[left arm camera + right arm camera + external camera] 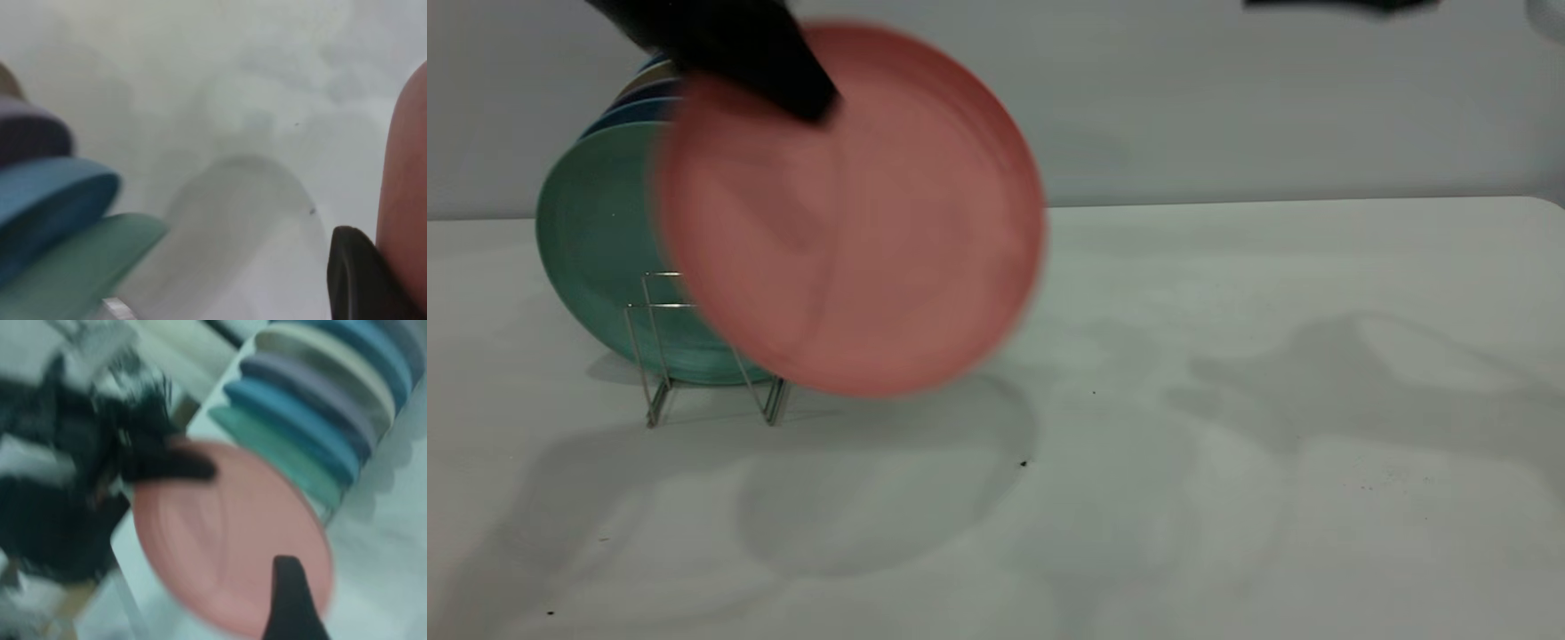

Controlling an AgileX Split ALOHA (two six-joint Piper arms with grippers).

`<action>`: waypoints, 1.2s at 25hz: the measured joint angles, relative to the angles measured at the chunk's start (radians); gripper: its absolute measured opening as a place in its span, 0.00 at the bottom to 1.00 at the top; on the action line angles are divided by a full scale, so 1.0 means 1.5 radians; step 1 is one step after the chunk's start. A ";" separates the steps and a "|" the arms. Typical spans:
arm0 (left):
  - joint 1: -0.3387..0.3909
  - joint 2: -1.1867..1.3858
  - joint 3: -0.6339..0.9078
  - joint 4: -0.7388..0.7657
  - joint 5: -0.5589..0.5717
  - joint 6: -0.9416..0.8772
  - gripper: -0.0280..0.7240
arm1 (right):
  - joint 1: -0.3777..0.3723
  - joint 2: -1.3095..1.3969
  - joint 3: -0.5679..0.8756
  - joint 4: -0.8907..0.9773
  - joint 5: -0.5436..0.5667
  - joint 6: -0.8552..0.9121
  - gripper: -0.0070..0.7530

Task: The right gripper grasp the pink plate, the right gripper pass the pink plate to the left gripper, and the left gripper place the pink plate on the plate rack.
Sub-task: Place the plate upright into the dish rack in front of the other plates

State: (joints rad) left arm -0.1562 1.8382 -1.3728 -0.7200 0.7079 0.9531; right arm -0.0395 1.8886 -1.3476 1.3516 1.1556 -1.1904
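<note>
My left gripper [809,105] comes down from the top left and is shut on the upper rim of the pink plate [854,222]. It holds the plate upright and slightly tilted above the table, just in front and to the right of the plate rack [660,356]. The left wrist view shows one black finger [360,280] pressed against the plate's edge [407,187]. My right gripper [333,587] is open and empty, a short way from the plate [227,533]. Only one of its fingers [287,600] shows. In the exterior view only a black piece of the right arm [1343,4] shows at the top edge.
The rack holds a teal plate [596,258] at its front slot, with blue and pale plates [627,111] behind it. They also show in the right wrist view [300,427]. The white table [1227,400] stretches to the right of the rack.
</note>
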 joint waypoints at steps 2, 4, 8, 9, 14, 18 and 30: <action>0.024 -0.044 0.000 0.027 0.032 0.063 0.18 | 0.007 -0.065 0.000 -0.073 0.011 0.050 0.65; 0.052 -0.074 0.000 0.040 0.045 0.126 0.18 | 0.013 -0.133 0.001 -0.135 0.019 0.092 0.60; 0.096 -0.103 0.000 0.048 0.053 0.281 0.18 | 0.028 -0.251 0.027 -0.227 0.027 0.166 0.53; 0.104 -0.104 0.000 0.050 0.054 0.319 0.18 | 0.031 -0.281 0.045 -0.243 0.030 0.184 0.51; 0.115 -0.105 0.000 0.054 0.050 0.528 0.18 | 0.039 -0.429 0.169 -0.282 0.034 0.220 0.47; 0.116 -0.104 0.000 0.049 0.020 0.626 0.18 | 0.039 -0.555 0.270 -0.326 0.041 0.262 0.47; 0.116 -0.053 0.000 0.041 -0.005 0.734 0.18 | 0.039 -0.856 0.437 -0.561 0.035 0.444 0.47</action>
State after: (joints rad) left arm 0.0174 1.7593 -1.3728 -0.6591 0.7007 2.0538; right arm 0.0194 0.6046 -0.6922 0.5106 1.2085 -0.5244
